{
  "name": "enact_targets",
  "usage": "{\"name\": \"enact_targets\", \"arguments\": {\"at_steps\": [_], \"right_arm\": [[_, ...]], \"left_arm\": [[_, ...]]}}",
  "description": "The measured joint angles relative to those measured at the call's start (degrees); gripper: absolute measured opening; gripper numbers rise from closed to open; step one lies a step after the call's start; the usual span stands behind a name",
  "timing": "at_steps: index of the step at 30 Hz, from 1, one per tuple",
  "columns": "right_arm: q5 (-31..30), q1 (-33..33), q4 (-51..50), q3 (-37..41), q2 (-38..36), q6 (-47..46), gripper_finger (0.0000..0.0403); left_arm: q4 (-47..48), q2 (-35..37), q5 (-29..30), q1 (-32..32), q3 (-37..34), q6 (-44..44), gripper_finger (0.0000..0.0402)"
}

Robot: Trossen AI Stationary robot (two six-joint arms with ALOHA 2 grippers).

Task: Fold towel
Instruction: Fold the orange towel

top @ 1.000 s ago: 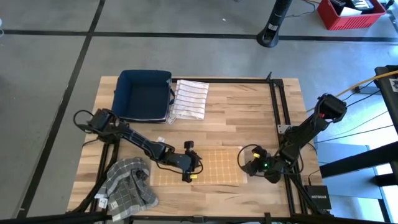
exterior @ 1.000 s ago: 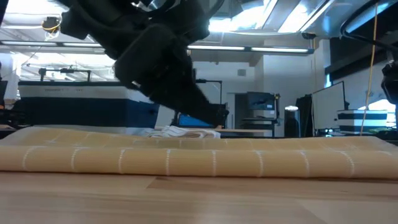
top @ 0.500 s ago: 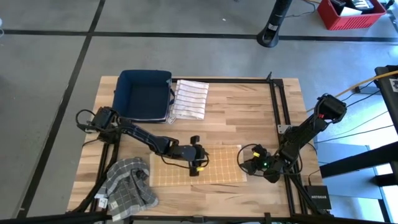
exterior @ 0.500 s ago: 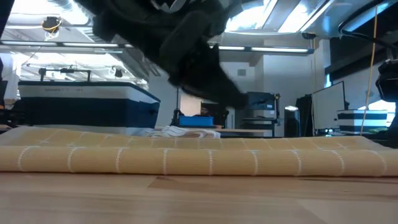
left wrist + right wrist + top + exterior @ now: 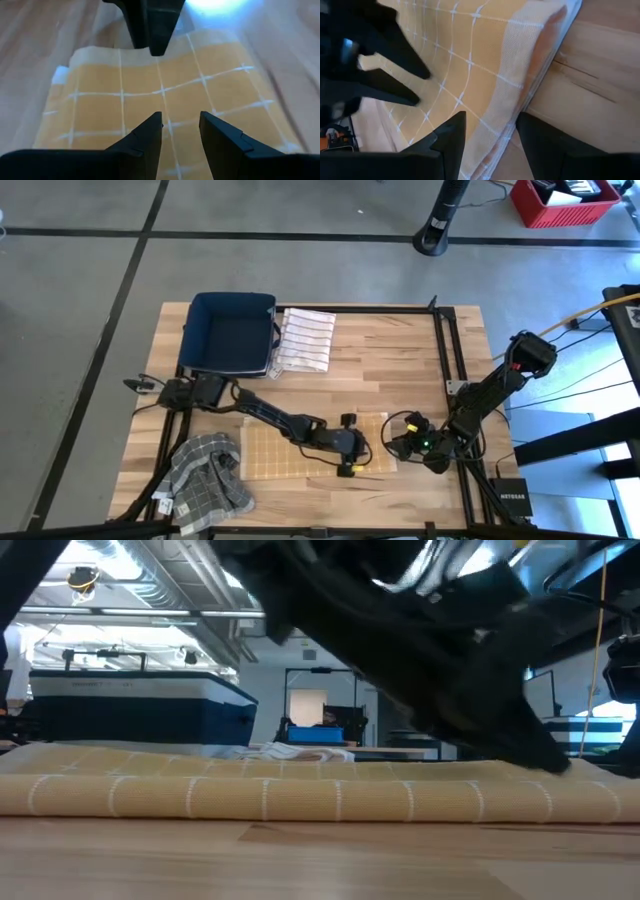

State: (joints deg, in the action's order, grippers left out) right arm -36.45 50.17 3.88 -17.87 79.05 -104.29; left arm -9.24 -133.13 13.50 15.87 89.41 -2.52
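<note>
jaws of both grippers stand apart with nothing between them: the left gripper reaches low over the right part of the orange towel, its two fingers parted just above the cloth, and the right gripper sits just off the towel's right edge, its fingers spread over that folded edge. three cloths lie on the worktop: the one orange towel with a white grid, a striped white towel near the far edge, and a crumpled grey checked towel at the near left corner. one dark blue bin stands just beside the striped towel, touching its left edge. the orange towel lies flat near the front edge of the worktop, a rectangle with its long axis running left to right, from near the grey towel toward the right gripper. in the low view it shows as a flat layered band across the worktop.
</note>
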Motion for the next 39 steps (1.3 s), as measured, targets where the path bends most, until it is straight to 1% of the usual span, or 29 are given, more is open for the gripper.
{"name": "enact_targets", "arguments": {"at_steps": [2,4,9,12,15,20,23,24,28,30,33,37,39], "right_arm": [[0.0,0.0,0.1,0.0,0.0,0.0,0.0184],[0.0,0.0,0.1,0.0,0.0,0.0,0.0184],[0.0,-0.1,0.2,0.0,0.1,0.0,0.0184],[0.5,-0.5,1.0,0.0,0.5,0.6,0.0170],[1.2,-1.4,3.4,-0.1,1.2,3.2,0.0135],[5.1,-4.1,7.0,-0.3,2.6,7.3,0.0062],[6.0,-4.6,5.9,-1.1,2.8,8.2,0.0017],[6.1,-4.5,4.8,-1.7,2.9,8.7,0.0012],[6.0,-4.5,-1.7,-6.0,2.9,9.9,0.0019],[5.6,-4.5,-5.3,-8.2,2.9,9.9,0.0015],[2.0,-4.5,-6.5,-11.5,2.9,11.1,0.0007],[0.2,-4.9,-8.6,-14.3,2.9,13.8,0.0014],[-0.8,-4.9,-9.5,-14.9,2.9,14.6,0.0012]], "left_arm": [[1.6,-1.5,0.0,-0.4,2.7,0.4,0.0125],[1.9,-2.3,-0.6,-0.9,3.7,0.9,0.0125],[1.7,-4.4,-3.5,-2.1,4.0,-0.8,0.0125],[2.3,-4.5,-4.4,-2.4,4.1,-1.0,0.0125],[2.2,-4.5,-4.4,-2.4,4.0,-0.5,0.0125],[2.5,-4.5,-4.4,-2.4,4.0,-0.5,0.0125],[2.8,-4.5,-4.4,-2.4,4.0,-0.5,0.0125],[2.8,-4.5,-4.4,-2.3,4.0,-0.4,0.0125],[2.5,-4.6,-4.4,-2.3,4.0,0.6,0.0125],[2.6,-4.4,-4.3,-2.2,4.1,2.0,0.0125],[4.2,-3.1,-4.3,-1.7,4.1,3.0,0.0125],[10.5,1.8,-3.9,-0.6,4.0,6.9,0.0125],[15.9,5.6,-3.3,0.0,4.1,6.4,0.0125]]}}
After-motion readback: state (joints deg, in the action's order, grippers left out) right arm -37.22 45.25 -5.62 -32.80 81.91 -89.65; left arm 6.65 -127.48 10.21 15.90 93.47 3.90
